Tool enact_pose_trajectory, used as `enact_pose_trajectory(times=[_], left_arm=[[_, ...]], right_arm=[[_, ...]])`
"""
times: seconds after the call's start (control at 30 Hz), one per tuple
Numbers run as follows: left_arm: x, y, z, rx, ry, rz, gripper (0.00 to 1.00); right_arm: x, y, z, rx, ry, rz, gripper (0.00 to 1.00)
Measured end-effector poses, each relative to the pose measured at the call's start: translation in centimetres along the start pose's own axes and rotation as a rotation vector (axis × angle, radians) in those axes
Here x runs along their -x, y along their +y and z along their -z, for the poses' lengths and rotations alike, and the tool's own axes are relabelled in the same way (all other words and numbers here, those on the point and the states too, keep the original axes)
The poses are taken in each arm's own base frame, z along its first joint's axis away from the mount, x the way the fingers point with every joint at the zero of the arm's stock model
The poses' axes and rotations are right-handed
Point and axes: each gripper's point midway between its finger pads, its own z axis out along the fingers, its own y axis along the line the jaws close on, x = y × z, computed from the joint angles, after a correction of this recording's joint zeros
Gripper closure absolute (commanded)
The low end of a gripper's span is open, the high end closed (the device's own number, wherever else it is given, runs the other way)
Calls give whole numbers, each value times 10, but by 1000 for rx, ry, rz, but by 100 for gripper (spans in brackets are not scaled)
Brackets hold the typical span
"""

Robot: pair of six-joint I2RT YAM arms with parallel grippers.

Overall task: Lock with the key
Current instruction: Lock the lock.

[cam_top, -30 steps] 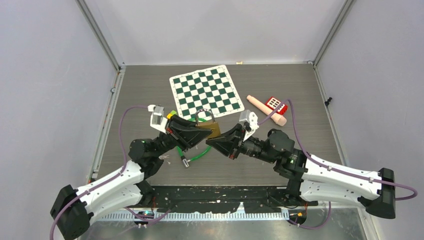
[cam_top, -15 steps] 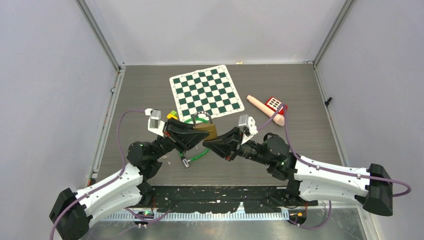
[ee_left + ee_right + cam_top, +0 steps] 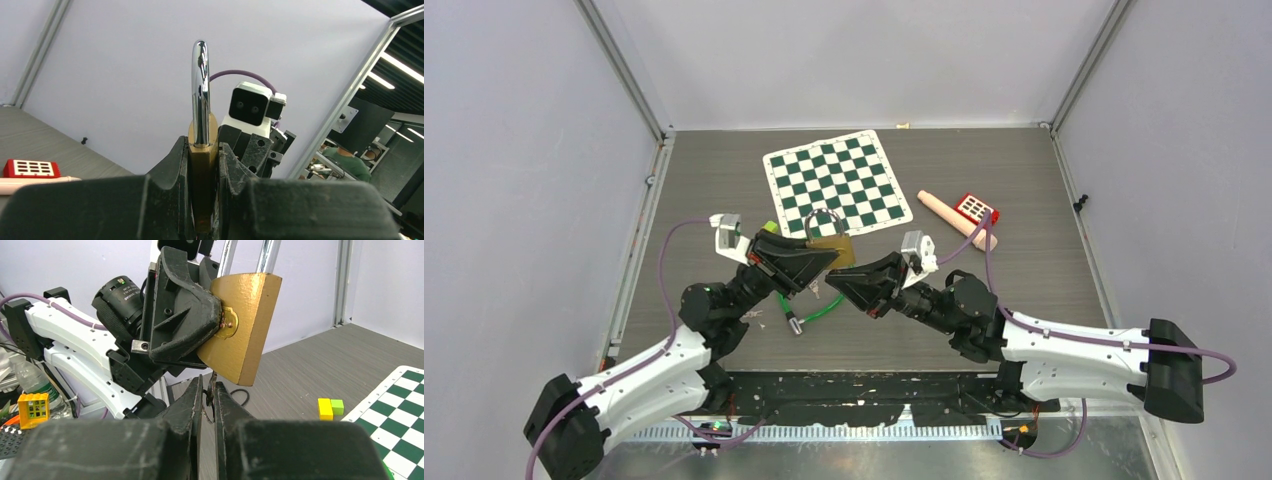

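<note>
Right wrist view: the right gripper [image 3: 207,390], nearly closed, pinches the key [image 3: 212,381] upright just beneath the brass padlock [image 3: 248,330], which the left gripper [image 3: 210,320] clamps by its body above the table [image 3: 310,355], shackle up and underside exposed, presumably for upward insertion.

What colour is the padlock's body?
The padlock body is brass gold, clearest in the right wrist view.

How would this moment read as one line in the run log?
step: key alignment | left gripper: shut on padlock, raised | right gripper: shut on key, tip at padlock's underside
</note>
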Motion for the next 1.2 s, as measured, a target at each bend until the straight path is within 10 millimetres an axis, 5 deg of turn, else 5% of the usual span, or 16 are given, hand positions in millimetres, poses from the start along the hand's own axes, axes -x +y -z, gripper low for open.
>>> enact_pose_trajectory(times=[0.3,0.73,1.2], left_arm=[[-10,4,7,28,63,-68,100],[-26,-28,11,-105,232,-130,100],[-16,-19,5,-79,178,-189,100]], right_arm=[[-7,1,8,11,43,27,95],[-8,27,26,153,155,67,95],[-11,14,14,79,89,23,94]])
